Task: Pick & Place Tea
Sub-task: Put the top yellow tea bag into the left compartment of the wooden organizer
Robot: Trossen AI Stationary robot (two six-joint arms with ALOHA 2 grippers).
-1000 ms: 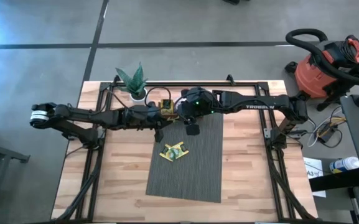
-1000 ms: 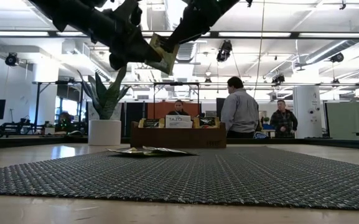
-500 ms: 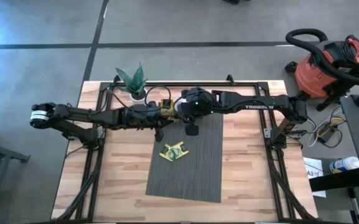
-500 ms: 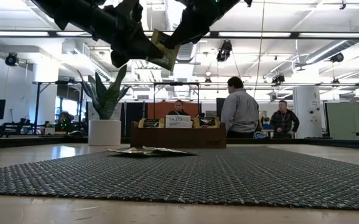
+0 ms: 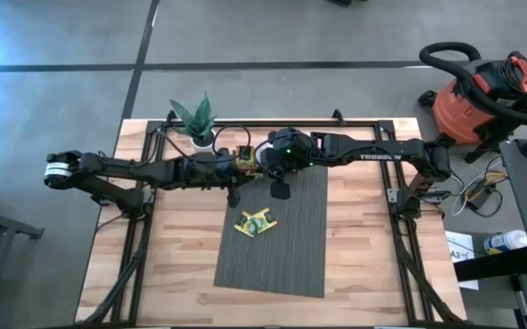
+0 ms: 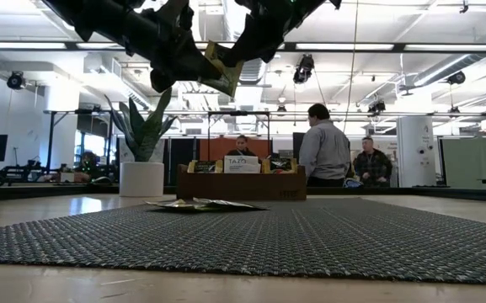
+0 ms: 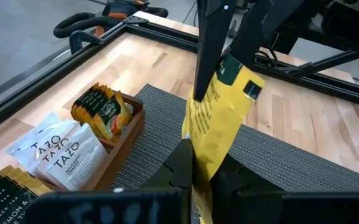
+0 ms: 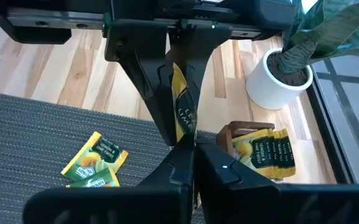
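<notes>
Your wooden desk (image 5: 181, 274) carries a grey woven mat (image 5: 286, 247) at its centre, with a spiky green plant in a white pot (image 5: 196, 123) at the far edge — a long brown wooden tray (image 6: 241, 183) sits just beside it. Off the desk you see a red shop vacuum (image 5: 478, 100) on the grey floor. In the room behind — three people (image 6: 324, 154) gather beyond the tray.
</notes>
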